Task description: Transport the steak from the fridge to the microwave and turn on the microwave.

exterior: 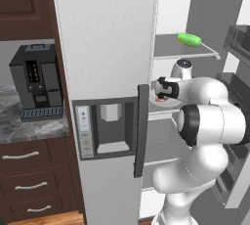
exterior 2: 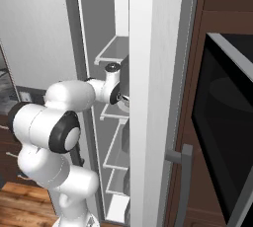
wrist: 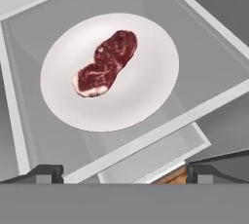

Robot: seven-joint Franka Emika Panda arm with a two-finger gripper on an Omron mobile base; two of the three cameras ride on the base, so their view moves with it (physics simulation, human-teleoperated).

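Both base views flank the open fridge (exterior: 105, 48); the hand view looks down close.

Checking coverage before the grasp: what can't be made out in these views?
- Steak, left base view: the arm's wrist covers most of the plate on the fridge shelf.
- Pincer in the right base view: hidden behind the wrist and the open door.
- Microwave, right base view: cut off by the frame edge; no keypad visible.
- Coffee machine buttons: too small to read.
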